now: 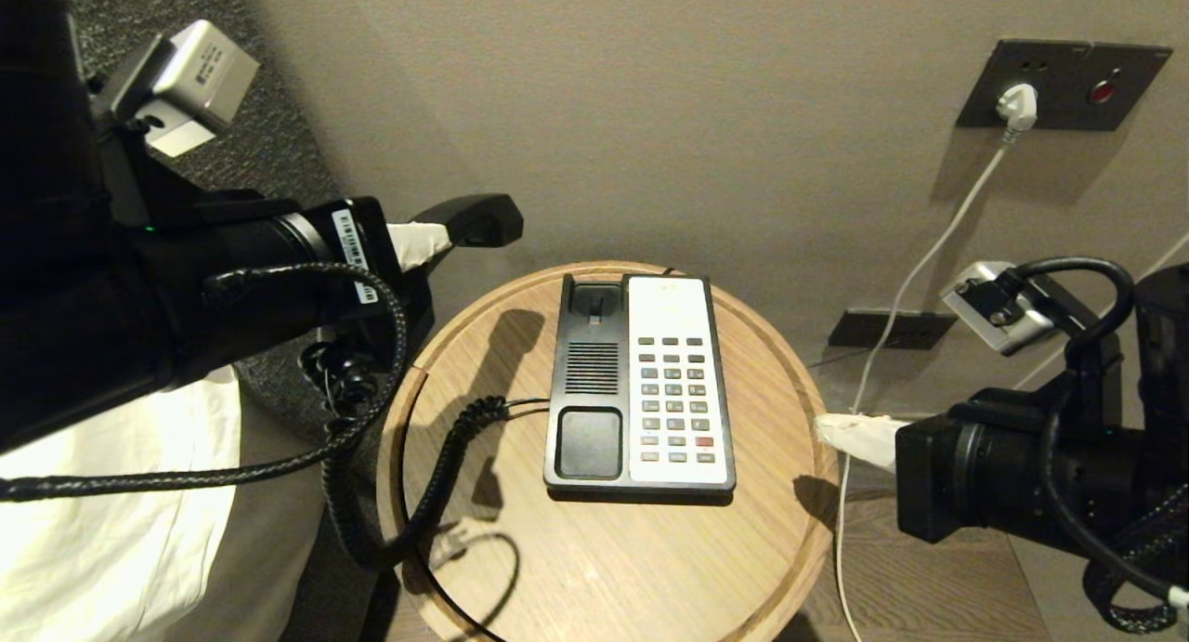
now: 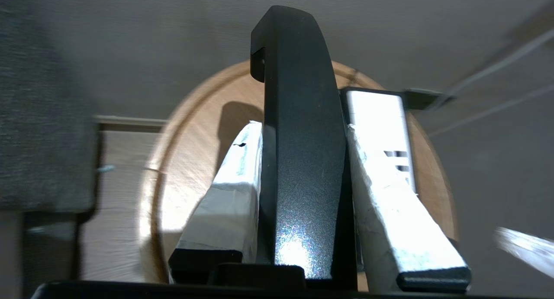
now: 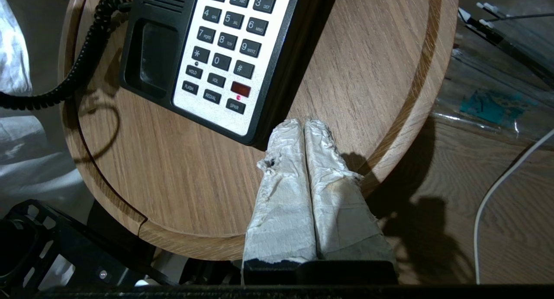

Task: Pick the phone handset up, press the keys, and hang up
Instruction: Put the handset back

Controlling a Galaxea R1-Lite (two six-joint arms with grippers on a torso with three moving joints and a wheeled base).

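The black phone handset (image 1: 474, 219) hangs in the air left of the phone base (image 1: 594, 382), off its cradle. My left gripper (image 1: 423, 242) is shut on its shaft. In the left wrist view both white-wrapped fingers press the sides of the handset (image 2: 298, 139), clamped by that gripper (image 2: 301, 128). The coiled cord (image 1: 437, 475) runs from the base down over the table's left edge. The keys (image 1: 673, 396) lie uncovered on the white faceplate, with one red key (image 3: 240, 88). My right gripper (image 1: 827, 428) is shut and empty at the table's right rim, its tips (image 3: 303, 123) just short of the base's corner.
The phone stands on a round wooden table (image 1: 604, 568) against a beige wall. A white plug (image 1: 1017, 103) sits in a wall socket, and its cable (image 1: 892, 326) hangs down on the right. White bedding (image 1: 121, 512) lies to the left, wooden floor to the right.
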